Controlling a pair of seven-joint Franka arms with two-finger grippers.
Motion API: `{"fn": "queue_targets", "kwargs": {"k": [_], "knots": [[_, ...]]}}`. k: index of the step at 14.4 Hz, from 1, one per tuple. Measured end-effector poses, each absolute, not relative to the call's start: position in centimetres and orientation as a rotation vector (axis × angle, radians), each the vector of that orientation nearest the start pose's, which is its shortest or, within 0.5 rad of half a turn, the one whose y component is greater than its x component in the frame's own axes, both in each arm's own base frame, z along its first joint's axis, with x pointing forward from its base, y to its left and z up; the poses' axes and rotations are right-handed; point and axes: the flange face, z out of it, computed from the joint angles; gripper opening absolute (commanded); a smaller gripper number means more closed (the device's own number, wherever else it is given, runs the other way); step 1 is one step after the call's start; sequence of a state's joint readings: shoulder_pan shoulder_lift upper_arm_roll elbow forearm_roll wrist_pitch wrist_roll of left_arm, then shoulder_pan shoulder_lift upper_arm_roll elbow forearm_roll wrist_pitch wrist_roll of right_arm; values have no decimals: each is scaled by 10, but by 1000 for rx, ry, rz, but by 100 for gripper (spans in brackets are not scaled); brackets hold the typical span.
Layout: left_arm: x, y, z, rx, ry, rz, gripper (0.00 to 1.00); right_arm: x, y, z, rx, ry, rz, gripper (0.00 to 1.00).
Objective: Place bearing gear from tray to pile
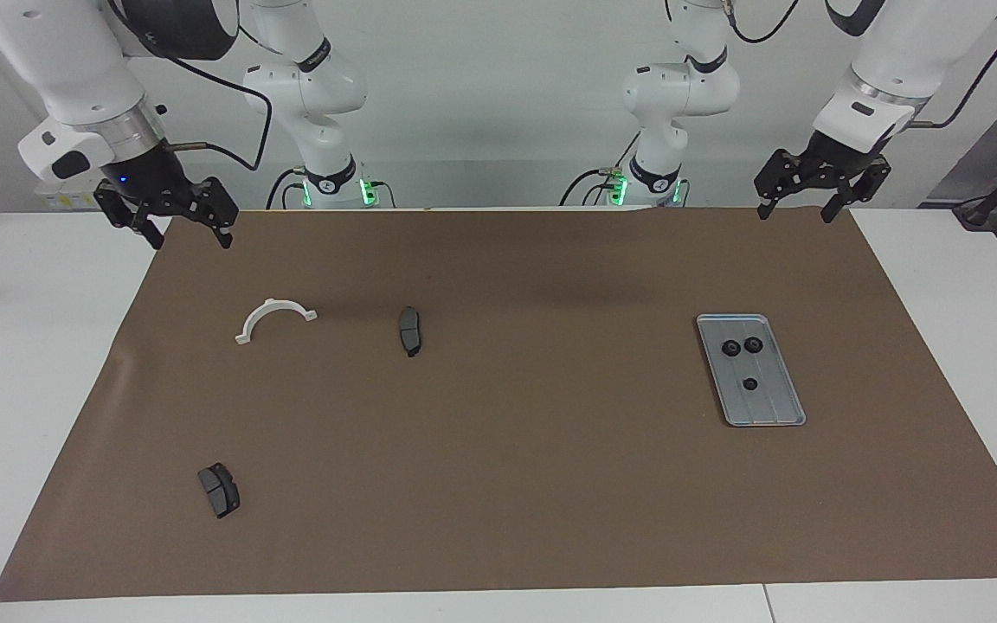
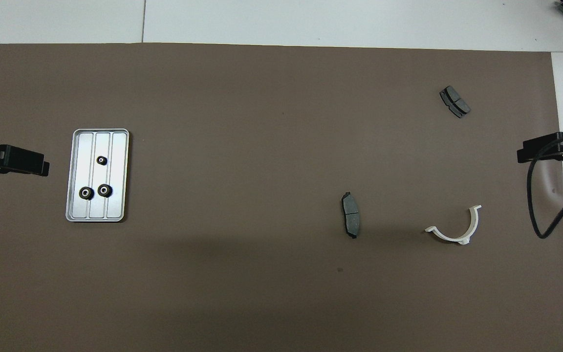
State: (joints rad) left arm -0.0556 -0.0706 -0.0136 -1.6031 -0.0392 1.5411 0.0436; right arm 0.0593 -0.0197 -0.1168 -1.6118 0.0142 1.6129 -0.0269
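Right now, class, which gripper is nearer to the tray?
Left. The left gripper hangs over the mat's edge at the tray's end of the table; the right gripper waits at the table's other end.

Three bearing gears (image 1: 742,357) sit spaced apart on the tray (image 1: 777,412) toward the left arm's end of the surface (image 1: 550,484), open mat on every side of it. The white half-ring (image 1: 273,317) and two brake pads (image 1: 409,330) (image 1: 219,490) lie well apart toward the right arm's end; the middle stands bare.
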Motion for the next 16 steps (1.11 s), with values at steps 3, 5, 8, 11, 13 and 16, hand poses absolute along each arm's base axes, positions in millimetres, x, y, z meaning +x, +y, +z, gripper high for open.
{"fn": "queue_targets", "kwargs": {"k": [3,5,8,11,13,16], "knots": [[528,-41,645,-3175,184,-13,100,551,-31,620,-3125,49,-33,100],[528,-40,645,-3175,181,-11,100,551,-31,620,-3125,49,-33,100],[533,-30,632,-3176,148,-45,100,551,-31,620,-3125,49,-33,100],[554,-2,580,-3172,63,-137,100,551,-31,620,-3125,49,-33,100],[581,11,531,-3169,23,-166,100,551,-31,620,-3125,49,-33,100],[613,25,443,-3158,-17,-229,100,551,-31,620,-3125,49,-33,100]]}}
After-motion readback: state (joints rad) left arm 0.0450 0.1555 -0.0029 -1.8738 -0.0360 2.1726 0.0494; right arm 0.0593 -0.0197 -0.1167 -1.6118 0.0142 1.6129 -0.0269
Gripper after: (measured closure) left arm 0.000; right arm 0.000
